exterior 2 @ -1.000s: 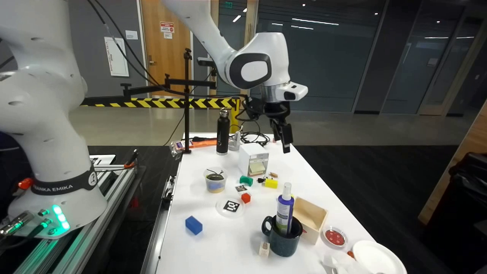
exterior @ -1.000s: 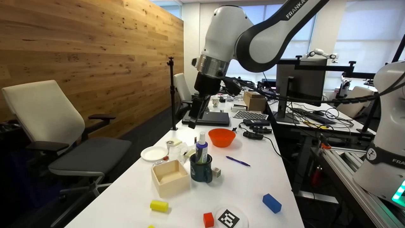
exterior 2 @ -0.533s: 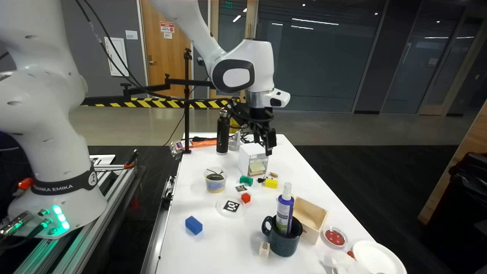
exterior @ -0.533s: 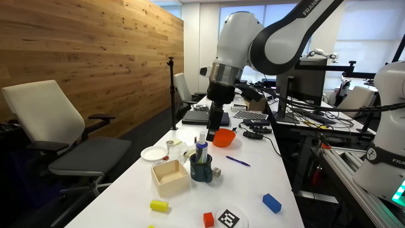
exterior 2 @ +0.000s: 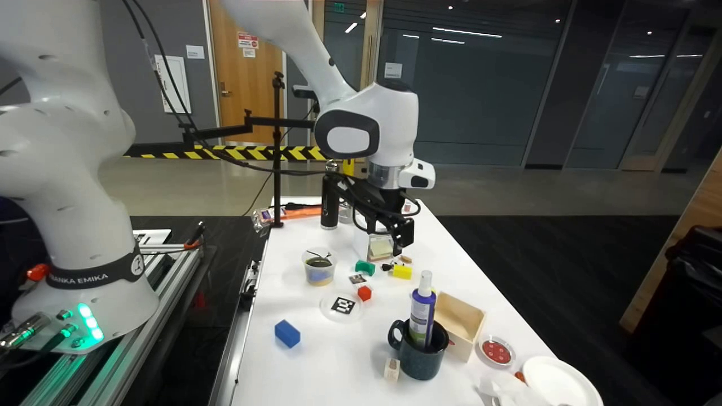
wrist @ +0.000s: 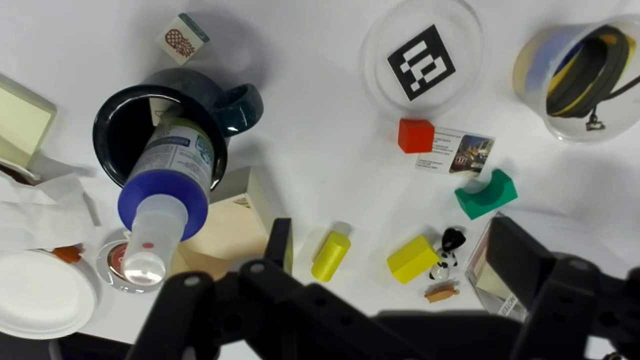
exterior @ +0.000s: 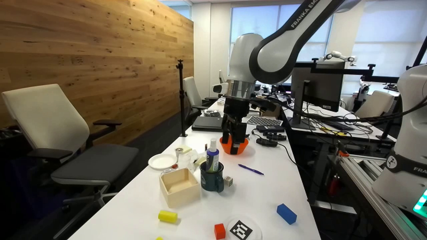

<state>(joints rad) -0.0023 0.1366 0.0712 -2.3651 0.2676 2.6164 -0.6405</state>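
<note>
Far left in the wrist view, the table edge (wrist: 106, 337) cuts the lower corner, with a smooth round white plate (wrist: 42, 295) right by it. Next along, a glossy dark teal mug (wrist: 196, 86) holds a leaning plastic spray bottle (wrist: 167, 185), its blue-purple shoulder and cloudy cap poking well above the rim, and just beside that sits a pale wooden box (wrist: 227, 230), open on top. To the mug's right there's a decent stretch of white tabletop (wrist: 320, 100).

The pincer (wrist: 392, 245) hangs above the tabletop, jaws spread wide, gripping nothing. From that angle the gap frames a yellow cylinder (wrist: 331, 256) lying on its side, smooth and matte, then a flat-faced yellow block (wrist: 412, 259), both on the tabletop and apart from the jaws. A red cube (wrist: 416, 136) sits farther up the view, and a black-and-white figurine (wrist: 445, 261) right beside the block. Farther right you've got a crisp-edged green arch block (wrist: 489, 194), then a see-through plastic cup (wrist: 532, 80).
</note>
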